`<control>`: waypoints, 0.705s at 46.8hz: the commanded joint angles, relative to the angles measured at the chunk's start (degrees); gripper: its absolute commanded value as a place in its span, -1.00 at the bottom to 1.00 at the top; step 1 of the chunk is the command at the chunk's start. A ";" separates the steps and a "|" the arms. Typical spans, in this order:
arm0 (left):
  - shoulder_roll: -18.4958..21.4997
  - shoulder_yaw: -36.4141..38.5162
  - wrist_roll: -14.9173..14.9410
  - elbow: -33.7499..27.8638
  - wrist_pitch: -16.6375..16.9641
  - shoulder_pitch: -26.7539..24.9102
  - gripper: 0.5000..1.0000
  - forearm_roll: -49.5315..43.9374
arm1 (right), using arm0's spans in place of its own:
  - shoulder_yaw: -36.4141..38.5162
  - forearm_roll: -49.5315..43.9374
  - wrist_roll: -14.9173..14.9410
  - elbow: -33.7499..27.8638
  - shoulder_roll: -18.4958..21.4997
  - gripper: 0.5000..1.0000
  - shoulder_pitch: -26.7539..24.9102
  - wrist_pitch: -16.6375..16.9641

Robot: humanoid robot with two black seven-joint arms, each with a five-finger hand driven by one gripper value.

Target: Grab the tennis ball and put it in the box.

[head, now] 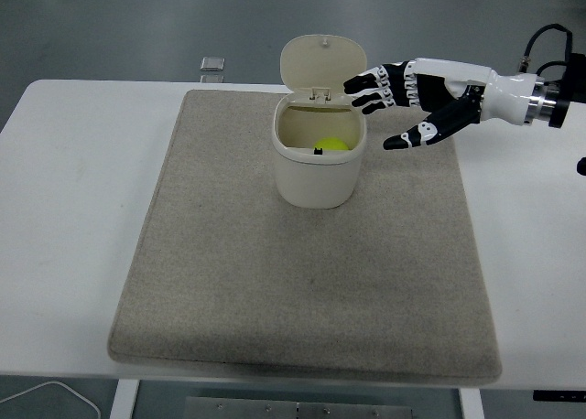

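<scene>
Yellow tennis ball (331, 146) sits half-hidden inside the box (318, 172); right hand (409, 103) spread, empty.

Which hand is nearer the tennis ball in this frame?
Right. The right hand, open, hovers just right of the box holding the tennis ball. The left hand is out of view.

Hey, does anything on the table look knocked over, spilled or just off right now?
Nothing stands out. The box stands upright on the mat with its lid flipped open, and the tennis ball sits inside. The right hand is open beside it, holding nothing.
</scene>
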 commanded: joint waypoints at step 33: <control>0.00 0.03 0.00 0.00 0.00 0.00 0.99 0.00 | -0.08 31.08 -10.43 -17.45 6.28 0.60 -5.57 -12.85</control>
